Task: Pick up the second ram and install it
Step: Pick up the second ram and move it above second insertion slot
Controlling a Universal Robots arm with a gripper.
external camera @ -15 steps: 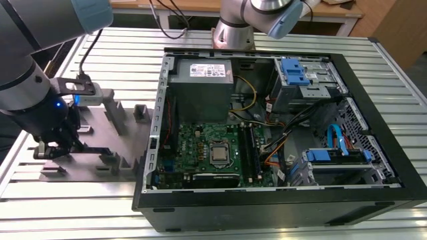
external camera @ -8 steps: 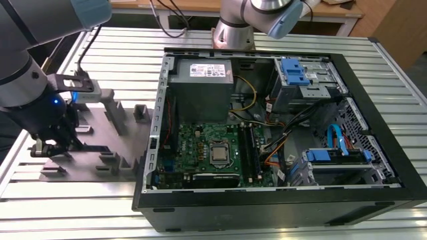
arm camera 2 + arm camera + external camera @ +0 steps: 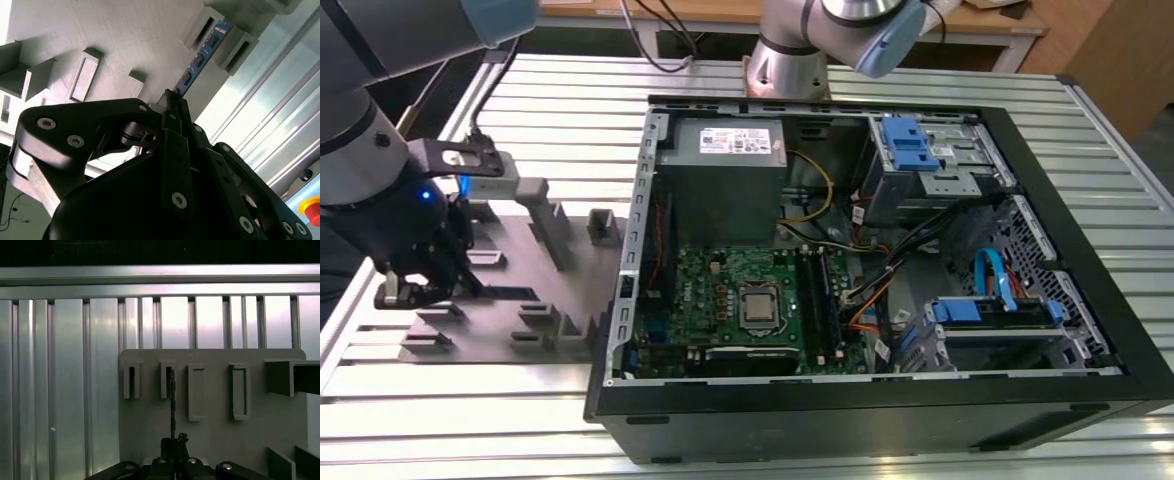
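Lifting is the step in hand, I judge: gripper (image 3: 170, 100) pinched shut on the second ram (image 3: 199, 61), which is held on edge above the grey tray (image 3: 494, 345) slots. Lifting calls for a straight, untwisted pull.

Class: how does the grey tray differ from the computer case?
The tray is grey and flat with upright blocks; the computer case is a black, deep open box holding a motherboard. The end effector grips the second ram at the tray, not the case. Both lie on the ribbed table.
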